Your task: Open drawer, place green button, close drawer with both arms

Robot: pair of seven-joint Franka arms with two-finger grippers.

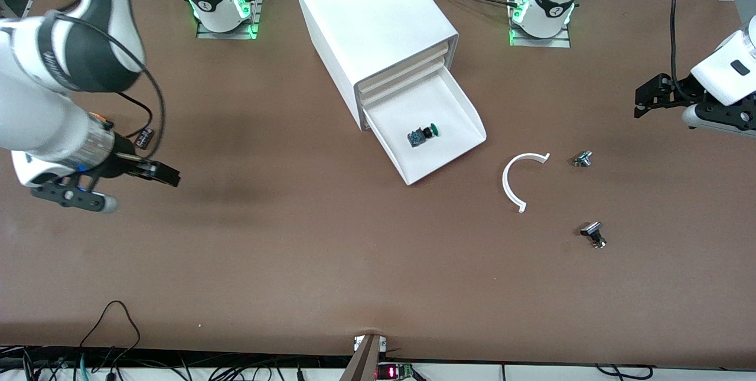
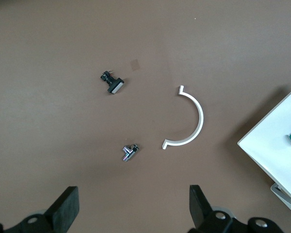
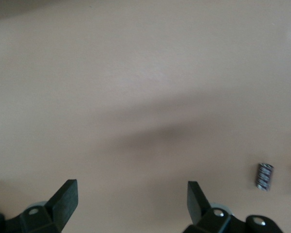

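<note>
Button (image 1: 424, 134) lies on its side in the drawer (image 1: 458, 106), the lowest of the cabinet (image 1: 372, 20), which stands pulled out. So what's left, by my reading, is the push shut.

Risks from here: both my hands are well away from the drawer front, so either one has a long sweep in. My left hand (image 1: 649, 97) hangs over the tabletop (image 1: 354, 263) at my left arm's end, and between it and the drawer sit a white half-ring (image 1: 512, 183) and two small black-and-silver parts (image 1: 583, 159) (image 1: 593, 234). A low approach could knock those around or drag the ring into the drawer lip. If I push the drawer off-centre, on one corner, it could skew and jam, or shove the whole cabinet along the tabletop, since nothing is bracing it. A quick shove could roll the button forward; its green cap might catch under the drawer above.

Pose: left hand fingers (image 2: 65, 206) apart, nothing between them, pointed down at the tabletop with the ring and small parts ahead of it. My right hand (image 1: 156, 171) is over bare tabletop at my right arm's end, fingers (image 3: 63, 196) spread, holding nothing; a small spring-like part (image 3: 265, 176) lies just off to one side of it.
</note>
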